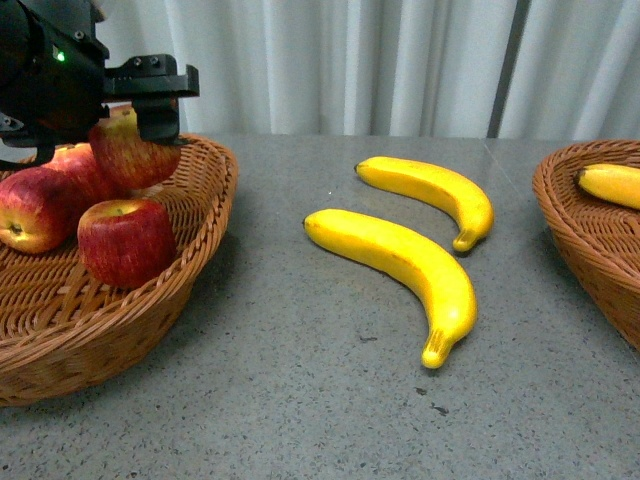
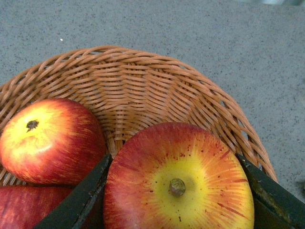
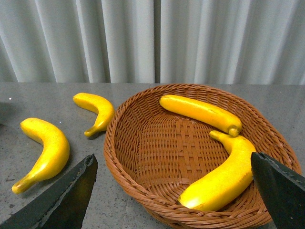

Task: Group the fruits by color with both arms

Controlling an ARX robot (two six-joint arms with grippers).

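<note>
My left gripper [image 1: 150, 110] is around a red apple [image 1: 128, 150] with a yellow top, held over the left wicker basket [image 1: 190, 250]. In the left wrist view that apple [image 2: 178, 181] fills the gap between both fingers [image 2: 78, 200]. Three more apples lie in the basket, one at the front [image 1: 125, 240], one at the left [image 1: 35, 208]. Two bananas lie on the table, a near one [image 1: 400, 270] and a far one [image 1: 435, 190]. My right gripper [image 3: 174, 191] is open above the right basket [image 3: 143, 176], which holds two bananas [image 3: 221, 176] [image 3: 200, 112].
The grey table [image 1: 330, 400] runs between the two baskets. The right basket [image 1: 585, 230] shows at the front view's right edge with a banana [image 1: 612, 183] in it. White curtains [image 1: 350, 60] hang behind the table.
</note>
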